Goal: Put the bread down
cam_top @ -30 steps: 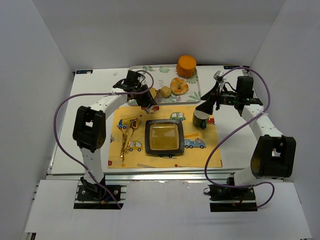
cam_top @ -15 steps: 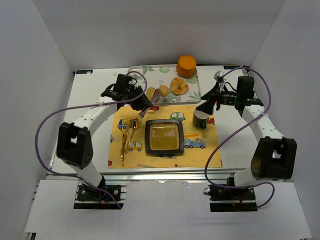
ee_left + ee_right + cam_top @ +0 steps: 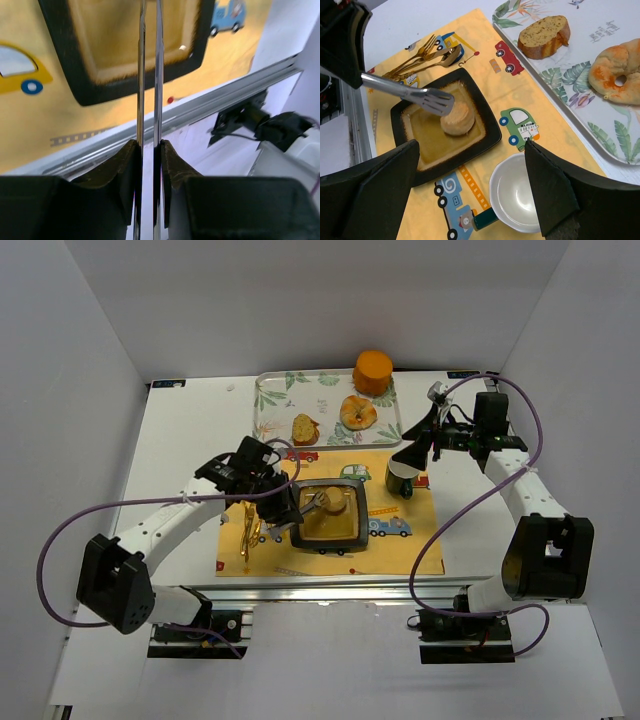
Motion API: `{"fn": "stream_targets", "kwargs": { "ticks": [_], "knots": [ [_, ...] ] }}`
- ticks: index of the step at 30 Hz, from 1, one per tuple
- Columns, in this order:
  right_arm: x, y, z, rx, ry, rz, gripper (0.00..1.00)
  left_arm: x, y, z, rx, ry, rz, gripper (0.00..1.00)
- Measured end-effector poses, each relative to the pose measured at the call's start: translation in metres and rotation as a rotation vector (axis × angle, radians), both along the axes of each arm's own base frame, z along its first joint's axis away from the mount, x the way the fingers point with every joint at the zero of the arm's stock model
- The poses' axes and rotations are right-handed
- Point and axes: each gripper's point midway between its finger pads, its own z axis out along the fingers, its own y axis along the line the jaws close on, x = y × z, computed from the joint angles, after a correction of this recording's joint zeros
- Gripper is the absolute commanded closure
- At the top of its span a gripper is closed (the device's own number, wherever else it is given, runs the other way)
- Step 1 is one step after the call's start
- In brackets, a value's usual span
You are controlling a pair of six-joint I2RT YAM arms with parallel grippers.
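Steel tongs (image 3: 415,94) are clamped in the left gripper (image 3: 148,155) and squeezed nearly together, tips against the bread (image 3: 457,119), which sits mid-way on the black plate (image 3: 485,107); whether it is pinched cannot be told. A release there seems intended. Gold cutlery (image 3: 427,52) lies beside the plate, a white cup (image 3: 515,192) under the wide-apart right gripper (image 3: 404,466); no obstruction to lifting away is seen

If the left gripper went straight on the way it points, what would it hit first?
Probably the rim of the square plate, ahead along the tongs that the left gripper grips; depth unclear.
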Motion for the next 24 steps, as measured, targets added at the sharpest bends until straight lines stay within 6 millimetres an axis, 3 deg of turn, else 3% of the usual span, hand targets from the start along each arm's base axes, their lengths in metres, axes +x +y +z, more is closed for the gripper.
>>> {"fn": "stream_targets", "kwargs": {
  "ticks": [5,9,24],
  "knots": [
    [0.001,0.000,0.005,0.001,-0.006,0.002,0.11,-0.012,0.000,-0.009,0.030,0.025,-0.018,0.64],
    [0.000,0.000,0.005,0.001,-0.002,0.002,0.11,-0.010,0.002,-0.008,0.040,0.015,-0.002,0.55],
    [-0.001,0.000,0.005,0.000,0.000,0.007,0.11,-0.005,0.007,0.020,0.017,-0.070,0.059,0.52]
  ]
}}
